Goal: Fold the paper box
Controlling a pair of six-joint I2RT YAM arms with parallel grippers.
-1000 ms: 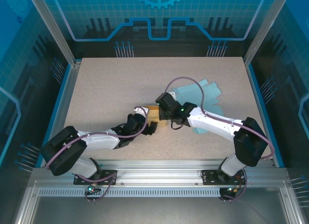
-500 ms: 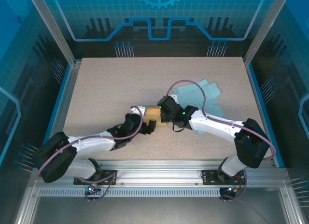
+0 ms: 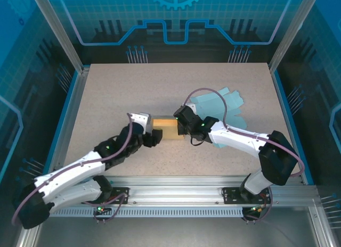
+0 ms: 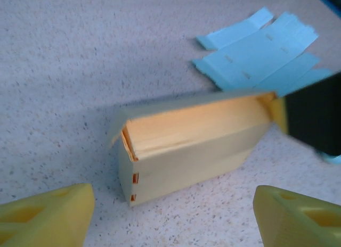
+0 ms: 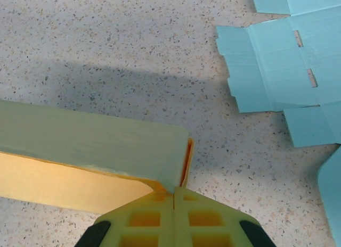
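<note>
On table [image 3: 117, 92], yellow box [image 3: 166, 126], right fingers [image 5: 144, 223] pinching

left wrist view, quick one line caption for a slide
Open left tool faces the partly folded yellow paper box on the speckled table, flat blue blanks behind.

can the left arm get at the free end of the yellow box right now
Probably yes. The left gripper is open and faces the tabbed end of the yellow paper box, with just bare table between them. The right gripper pinches the opposite end, out of its path.
</note>
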